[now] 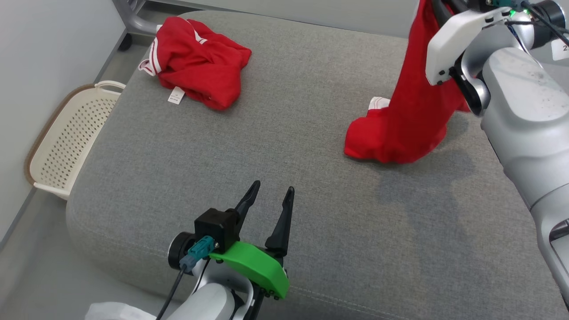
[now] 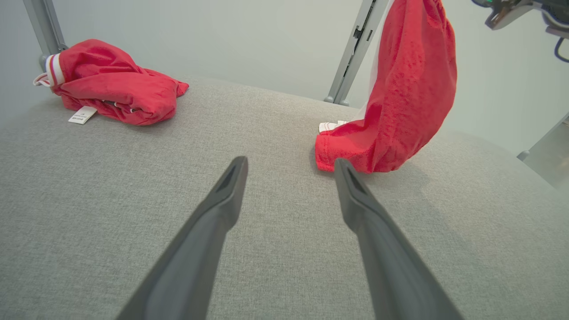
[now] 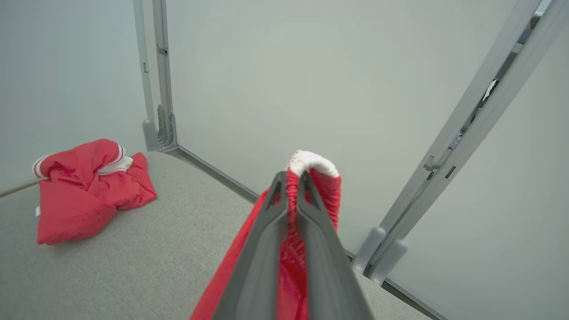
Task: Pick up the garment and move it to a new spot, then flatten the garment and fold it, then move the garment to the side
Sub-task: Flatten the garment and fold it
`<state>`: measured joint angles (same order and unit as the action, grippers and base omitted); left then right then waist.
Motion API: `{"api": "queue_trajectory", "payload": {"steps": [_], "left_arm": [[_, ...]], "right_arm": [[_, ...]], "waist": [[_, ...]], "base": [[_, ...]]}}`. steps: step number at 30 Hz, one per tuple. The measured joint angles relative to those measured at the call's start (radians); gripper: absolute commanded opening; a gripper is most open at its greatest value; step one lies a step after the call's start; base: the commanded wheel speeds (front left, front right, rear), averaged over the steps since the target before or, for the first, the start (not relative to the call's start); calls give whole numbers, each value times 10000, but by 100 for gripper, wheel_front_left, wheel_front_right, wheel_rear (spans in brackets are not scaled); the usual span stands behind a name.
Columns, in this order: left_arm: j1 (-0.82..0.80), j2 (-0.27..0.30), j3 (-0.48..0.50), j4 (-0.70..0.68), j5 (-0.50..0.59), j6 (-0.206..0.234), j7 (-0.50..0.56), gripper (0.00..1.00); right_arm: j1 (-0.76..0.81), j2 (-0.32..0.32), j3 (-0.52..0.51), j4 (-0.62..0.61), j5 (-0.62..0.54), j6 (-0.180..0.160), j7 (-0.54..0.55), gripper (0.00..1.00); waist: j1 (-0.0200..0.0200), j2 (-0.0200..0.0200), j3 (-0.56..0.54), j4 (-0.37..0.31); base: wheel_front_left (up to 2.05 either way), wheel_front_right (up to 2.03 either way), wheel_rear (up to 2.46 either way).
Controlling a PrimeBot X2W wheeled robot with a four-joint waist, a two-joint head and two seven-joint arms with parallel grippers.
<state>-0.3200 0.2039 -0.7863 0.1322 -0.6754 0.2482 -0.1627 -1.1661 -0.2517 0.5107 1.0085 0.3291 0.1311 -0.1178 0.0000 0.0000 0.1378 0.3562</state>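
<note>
Close by, the left gripper (image 1: pixel 273 186) hangs over the near edge of the big grey fabric cushion (image 1: pixel 289 133). Its two dark fingers are spread apart and hold nothing. On the floor to the left sits a cream plastic basket with little holes (image 1: pixel 66 133). Further in, on the right, the long red cloth garment (image 1: pixel 400 120) hangs down, its bottom bunched on the cushion. The right gripper (image 3: pixel 292 178) pinches its white-edged top. At the far left corner lies a crumpled red garment with white stripes (image 1: pixel 200 66).
</note>
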Motion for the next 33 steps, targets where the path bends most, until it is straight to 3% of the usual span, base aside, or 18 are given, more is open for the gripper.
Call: {"api": "queue_trajectory", "payload": {"steps": [7, 20, 33], "left_arm": [[45, 245, 33, -226, -4, 171, 81, 100], [240, 554, -25, -616, 19, 399, 282, 100], [285, 729, -105, -857, 52, 514, 397, 100]], "right_arm": [[173, 466, -445, -21, 115, 0, -874, 0], [4987, 52, -359, -541, 1875, 0, -1233, 0], [7127, -871, -56, -2675, 3258, 0, -1390, 0]], "waist": [[0, 0, -161, -486], [0, 0, -200, -1709], [0, 0, -155, -2631]], "base": [[0, 0, 0], [0, 0, 0], [0, 0, 0]]}}
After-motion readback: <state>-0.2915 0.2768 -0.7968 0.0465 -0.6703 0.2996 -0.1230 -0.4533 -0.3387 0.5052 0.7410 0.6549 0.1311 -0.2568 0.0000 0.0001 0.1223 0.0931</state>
